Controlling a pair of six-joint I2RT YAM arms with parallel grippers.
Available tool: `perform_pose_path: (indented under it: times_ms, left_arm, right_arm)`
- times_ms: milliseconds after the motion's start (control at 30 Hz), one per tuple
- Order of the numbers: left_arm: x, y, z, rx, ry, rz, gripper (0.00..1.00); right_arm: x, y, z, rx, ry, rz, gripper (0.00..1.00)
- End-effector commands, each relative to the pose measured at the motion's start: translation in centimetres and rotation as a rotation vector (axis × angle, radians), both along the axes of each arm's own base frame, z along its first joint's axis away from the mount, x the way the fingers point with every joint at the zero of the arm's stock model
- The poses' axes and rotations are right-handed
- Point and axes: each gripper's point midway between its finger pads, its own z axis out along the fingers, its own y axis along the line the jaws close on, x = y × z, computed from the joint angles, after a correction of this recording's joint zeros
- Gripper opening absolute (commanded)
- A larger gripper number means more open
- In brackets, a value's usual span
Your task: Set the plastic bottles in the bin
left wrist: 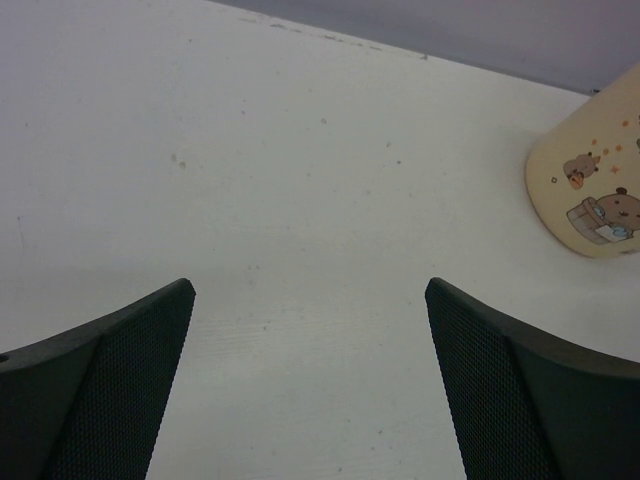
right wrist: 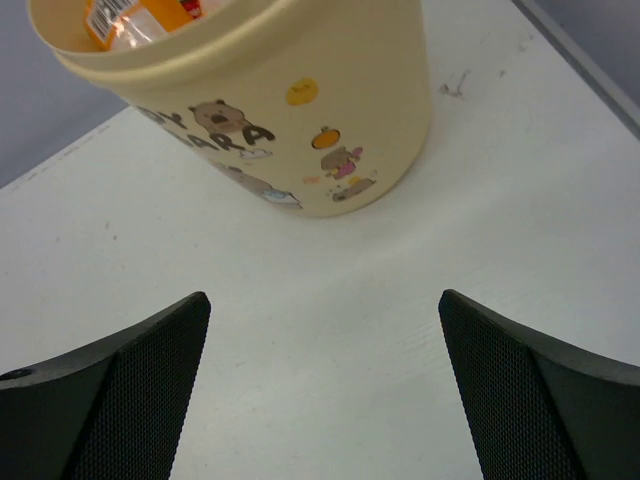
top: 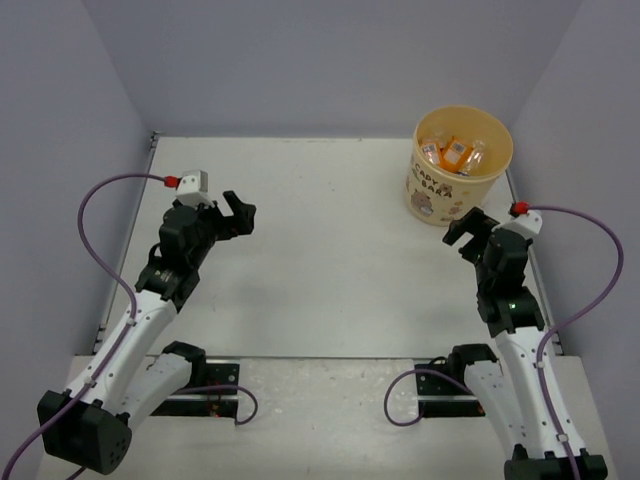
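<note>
The bin [top: 455, 175] is a pale-yellow tub with cartoon figures, standing at the back right of the table. Inside it lie plastic bottles [top: 455, 153], orange and clear ones jumbled together. In the right wrist view the bin [right wrist: 300, 110] fills the top, with orange bottles [right wrist: 140, 15] showing over its rim. My right gripper [top: 468, 232] hangs just in front of the bin, open and empty [right wrist: 325, 310]. My left gripper [top: 235, 212] is over the left half of the table, open with nothing in it [left wrist: 310, 295]; the bin [left wrist: 590, 180] shows at that view's right edge.
Grey walls enclose the white table [top: 330, 260] on the left, back and right. Purple cables loop from both arms.
</note>
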Motion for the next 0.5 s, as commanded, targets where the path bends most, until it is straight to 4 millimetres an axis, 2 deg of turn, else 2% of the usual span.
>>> perform_pose_path:
  times_ms: [0,200,467]
  left_arm:
    - [0.3,0.6,0.1,0.015,-0.028,0.028,1.00]
    - [-0.1,0.9,0.2,0.015,-0.039,0.037,1.00]
    - [-0.2,1.1,0.0,0.020,-0.037,0.044,1.00]
  right_arm:
    - [-0.8,-0.5,-1.0,0.074,-0.040,-0.069,0.99]
    - [-0.8,0.0,0.6,0.095,-0.113,-0.038,0.99]
    - [-0.8,-0.4,1.4,0.117,-0.142,-0.075,0.99]
